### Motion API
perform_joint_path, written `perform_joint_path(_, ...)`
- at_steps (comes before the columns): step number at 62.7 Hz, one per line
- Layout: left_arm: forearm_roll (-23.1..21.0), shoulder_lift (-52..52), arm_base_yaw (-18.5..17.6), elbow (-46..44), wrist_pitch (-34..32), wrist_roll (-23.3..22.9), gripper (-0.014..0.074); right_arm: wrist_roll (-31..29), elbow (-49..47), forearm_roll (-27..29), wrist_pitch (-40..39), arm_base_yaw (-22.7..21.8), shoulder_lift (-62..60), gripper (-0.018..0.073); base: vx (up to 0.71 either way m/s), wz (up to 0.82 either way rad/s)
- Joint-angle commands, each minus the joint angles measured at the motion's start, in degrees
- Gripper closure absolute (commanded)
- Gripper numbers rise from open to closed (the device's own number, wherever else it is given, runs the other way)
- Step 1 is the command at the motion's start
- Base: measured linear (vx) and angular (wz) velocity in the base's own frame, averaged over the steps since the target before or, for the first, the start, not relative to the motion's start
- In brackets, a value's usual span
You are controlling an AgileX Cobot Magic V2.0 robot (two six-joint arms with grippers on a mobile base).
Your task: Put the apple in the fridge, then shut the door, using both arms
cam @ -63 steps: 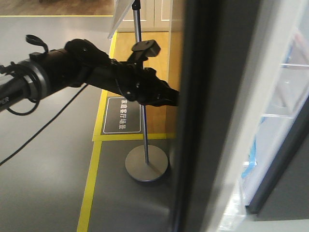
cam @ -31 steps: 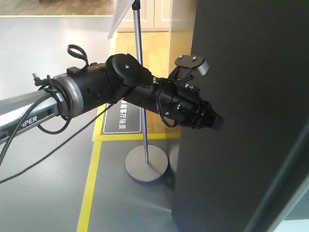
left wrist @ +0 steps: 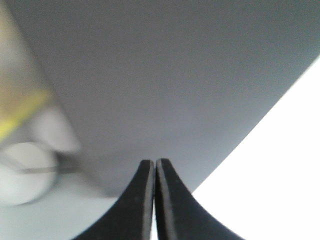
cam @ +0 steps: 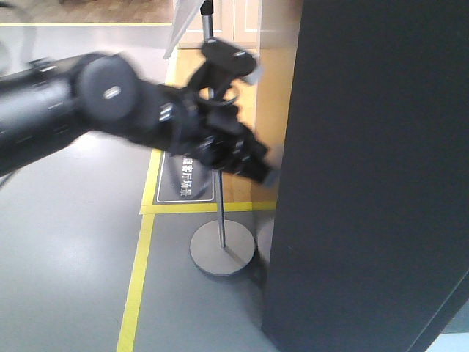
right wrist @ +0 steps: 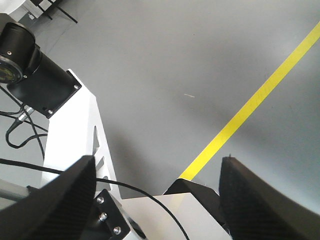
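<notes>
Grey floor (cam: pixel 66 279) w/ yellow tape (cam: pixel 136 282) behind: your left gripper (cam: pixel 262 169), pressed together, sits just left of the upright door (cam: pixel 366 183), right gripper (right wrist: pixel 158 159) spread, aimed at floor; apple not in view.

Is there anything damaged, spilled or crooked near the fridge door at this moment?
Nothing stands out. The door stands upright with an unmarked dark face, the floor shows no spill, and the sign stand is straight. Only the left gripper looks blurred.
</notes>
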Motion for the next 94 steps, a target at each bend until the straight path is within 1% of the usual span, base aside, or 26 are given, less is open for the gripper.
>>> perform_joint_path(1, 3.9, -8.5, 1.1, 5.8, -7.3, -3.8, 0.0603, -0.2, -1.5, 3.0, -1.5, -0.3, 0.6, 0.0061, 0.00, 0.00)
perform_joint_path(8, 9.4, -15.3, 3.0, 13.4, -8.8, -8.7, 0.0603, -0.2, -1.5, 3.0, -1.5, -0.3, 0.6, 0.0061, 0.00, 0.00)
perform_joint_path(15, 16.3, -22.5, 5.5, 19.8, -8.7, -14.4, 0.0603, -0.2, -1.5, 3.0, -1.5, -0.3, 0.6, 0.0061, 0.00, 0.00)
perform_joint_path(21, 21.9, -28.0, 7.5, 25.4, -8.3, -20.4, 0.0603, -0.2, -1.5, 3.0, -1.5, -0.3, 0.6, 0.0061, 0.00, 0.00)
perform_joint_path(26, 25.6, -32.6, 8.7, 30.4, -8.4, -25.0, 0.0603, -0.2, -1.5, 3.0, -1.5, -0.3, 0.6, 0.0061, 0.00, 0.00)
perform_joint_path(34, 30.3, -39.5, 9.3, 37.7, -8.9, -30.1, 0.0603, -0.2, -1.5, 3.0, -1.6, -0.4, 0.6, 0.0061, 0.00, 0.00)
perform_joint_path(37, 31.7, -41.7, 9.3, 40.1, -9.9, -31.2, 0.0603, -0.2, -1.5, 3.0, -1.9, -0.4, 0.6, 0.0061, 0.00, 0.00)
perform_joint_path(41, 33.0, -44.1, 9.3, 42.7, -11.7, -31.3, 0.0603, 0.1, -1.5, 2.9, -4.8, -0.4, 0.6, 0.0064, 0.00, 0.00)
perform_joint_path(49, 33.0, -46.2, 9.3, 44.6, -13.2, -31.3, 0.0603, 0.0, -2.0, 1.9, -10.8, -0.4, 1.6, 0.0097, 0.00, 0.00)
perform_joint_path(55, 33.0, -46.2, 9.3, 44.6, -13.1, -31.3, 0.0603, 0.0, -4.9, -3.0, -12.4, -0.4, 4.1, 0.0139, 0.00, 0.00)
perform_joint_path(63, 33.0, -46.1, 9.3, 44.6, -13.1, -31.3, 0.0603, 0.9, -11.0, -12.6, -12.9, -0.4, 8.5, 0.0244, 0.00, 0.00)
perform_joint_path(69, 33.0, -46.1, 9.3, 44.6, -13.1, -31.3, 0.0603, 4.5, -14.8, -21.4, -13.5, -0.4, 11.7, 0.0362, 0.00, 0.00)
perform_joint_path(73, 33.0, -46.1, 9.3, 44.6, -13.1, -31.3, 0.0603, 8.0, -16.3, -26.9, -15.0, -0.4, 13.7, 0.0445, 0.00, 0.00)
perform_joint_path(81, 33.0, -46.1, 9.3, 44.6, -13.1, -31.3, 0.0603, 13.4, -16.3, -35.5, -20.3, -0.4, 17.5, 0.0577, 0.00, 0.00)
perform_joint_path(87, 33.0, -46.1, 9.3, 44.6, -13.1, -31.3, 0.0603, 17.9, -16.3, -40.8, -23.3, -0.4, 20.8, 0.0571, 0.00, 0.00)
perform_joint_path(90, 33.0, -46.1, 9.3, 44.6, -13.1, -31.3, 0.0603, 21.5, -16.3, -43.5, -24.8, -0.4, 22.7, 0.0571, 0.00, 0.00)
perform_joint_path(94, 33.0, -46.1, 9.3, 44.6, -13.1, -31.3, 0.0603, 26.7, -16.3, -48.9, -26.5, -0.7, 24.8, 0.0571, 0.00, 0.00)
